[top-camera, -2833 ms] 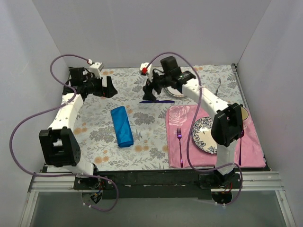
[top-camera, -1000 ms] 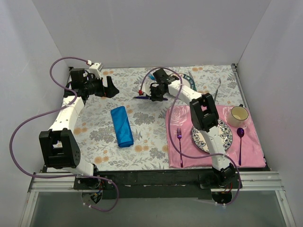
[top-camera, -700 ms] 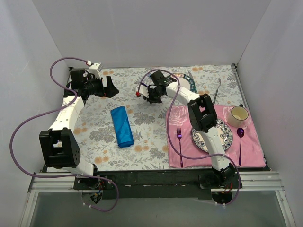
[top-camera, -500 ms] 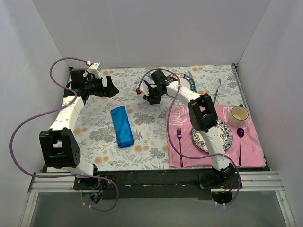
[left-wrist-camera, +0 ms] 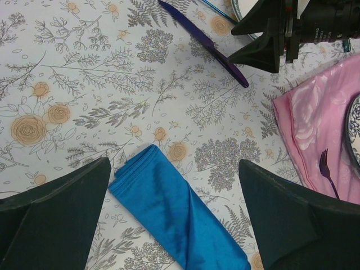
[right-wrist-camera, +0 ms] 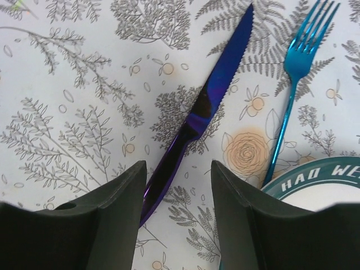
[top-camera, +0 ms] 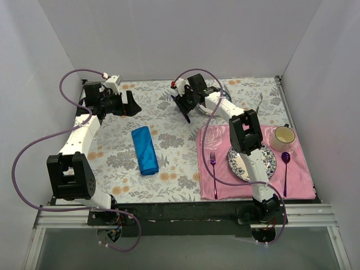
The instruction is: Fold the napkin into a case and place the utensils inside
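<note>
Floral worktop (top-camera: 112, 163), far edge: right fingers (top-camera: 185, 107) closing astride the purple knife (right-wrist-camera: 205, 107), left fingers (top-camera: 130, 104) spread empty, so I'd close squarely on its handle, then lift.

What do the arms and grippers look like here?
Both the left arm and right arm have white links and black joint housings. A purple cable loops along each, ending in a small red-and-white plug. The left gripper and right gripper each have two black, wedge-shaped fingers.
</note>
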